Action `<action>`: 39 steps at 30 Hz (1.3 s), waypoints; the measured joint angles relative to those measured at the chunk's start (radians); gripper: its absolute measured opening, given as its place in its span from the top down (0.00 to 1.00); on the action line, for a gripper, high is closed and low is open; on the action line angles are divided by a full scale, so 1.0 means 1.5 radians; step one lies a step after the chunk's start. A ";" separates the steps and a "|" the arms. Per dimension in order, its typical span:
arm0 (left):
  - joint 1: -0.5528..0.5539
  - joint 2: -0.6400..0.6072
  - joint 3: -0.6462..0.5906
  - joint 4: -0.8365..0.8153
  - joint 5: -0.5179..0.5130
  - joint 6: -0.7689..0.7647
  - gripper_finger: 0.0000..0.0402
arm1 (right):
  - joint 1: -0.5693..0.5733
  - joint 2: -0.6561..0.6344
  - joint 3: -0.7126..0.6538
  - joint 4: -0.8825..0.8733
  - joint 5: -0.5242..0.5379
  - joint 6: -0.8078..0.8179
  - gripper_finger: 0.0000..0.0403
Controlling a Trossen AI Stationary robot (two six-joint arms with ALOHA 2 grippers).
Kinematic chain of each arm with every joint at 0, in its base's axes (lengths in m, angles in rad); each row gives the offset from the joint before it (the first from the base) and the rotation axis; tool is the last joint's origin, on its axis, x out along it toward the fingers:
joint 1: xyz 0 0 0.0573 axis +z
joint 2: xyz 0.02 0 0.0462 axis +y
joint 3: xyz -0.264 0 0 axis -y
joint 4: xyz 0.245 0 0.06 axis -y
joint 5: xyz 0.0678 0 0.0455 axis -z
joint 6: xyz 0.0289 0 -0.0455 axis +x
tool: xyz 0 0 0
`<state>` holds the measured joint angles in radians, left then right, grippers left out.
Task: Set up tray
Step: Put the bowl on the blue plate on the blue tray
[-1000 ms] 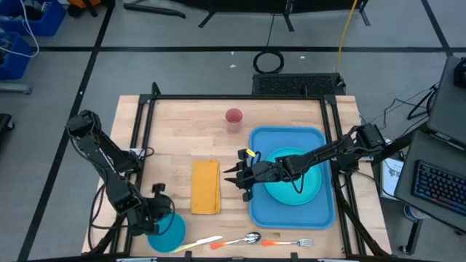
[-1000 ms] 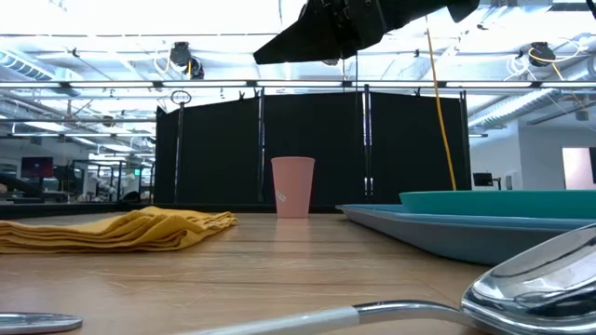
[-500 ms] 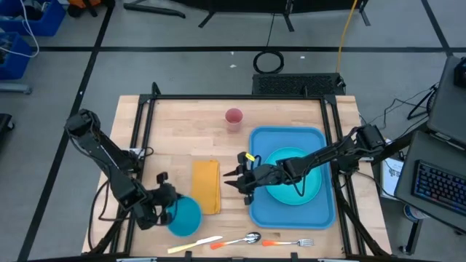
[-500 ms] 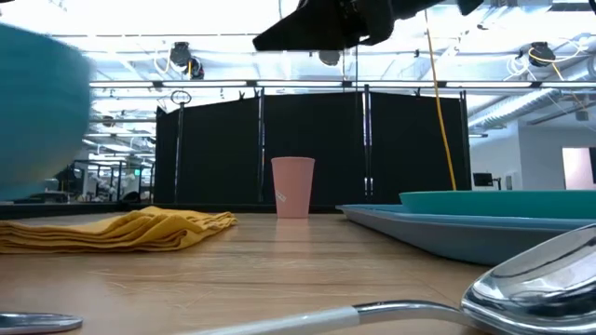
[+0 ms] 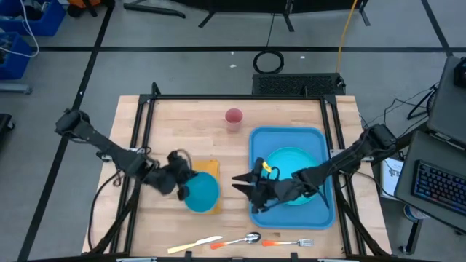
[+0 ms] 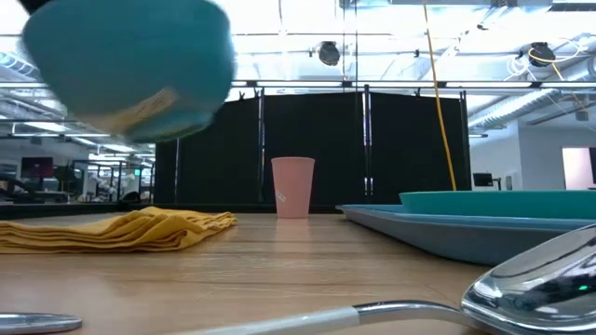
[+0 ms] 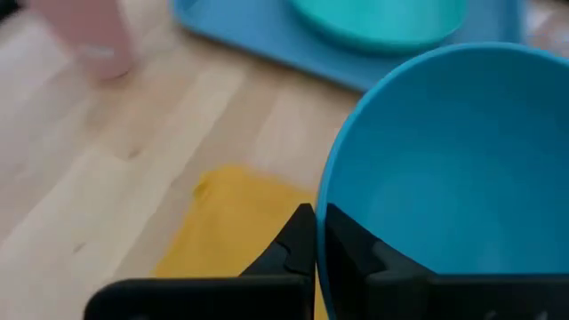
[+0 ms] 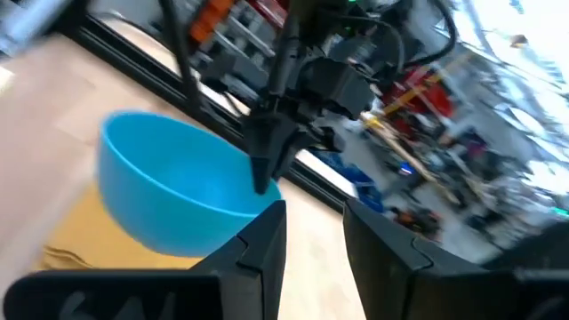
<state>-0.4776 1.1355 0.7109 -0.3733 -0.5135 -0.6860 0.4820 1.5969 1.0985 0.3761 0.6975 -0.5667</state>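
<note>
Partly under the bowl (image 5: 201,193), napkin (image 5: 211,168)

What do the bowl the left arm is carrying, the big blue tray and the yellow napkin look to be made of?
The bowl, pinched at its rim by the left gripper, looks like smooth matte plastic: uniform blue, thin wall, no glaze shine. The tray also looks like moulded plastic, with rounded corners and a low rim. The napkin appears to be soft woven cloth, judging by its rumpled folds.
</note>
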 joint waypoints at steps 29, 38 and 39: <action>0.402 0.200 0.121 0.221 0.460 0.176 0.98 | 0.117 -0.001 0.000 0.105 0.233 -0.106 0.84; 0.423 0.352 0.320 0.103 0.479 0.235 0.98 | 0.161 -0.013 0.000 0.114 0.238 -0.120 0.91; 0.426 0.367 0.339 0.098 0.479 0.235 0.98 | 0.167 -0.017 0.000 0.115 0.238 -0.121 0.92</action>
<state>0.1611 1.6863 1.2193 -0.2270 0.2056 -0.3330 0.7331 1.5717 1.0988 0.5481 1.0550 -0.7475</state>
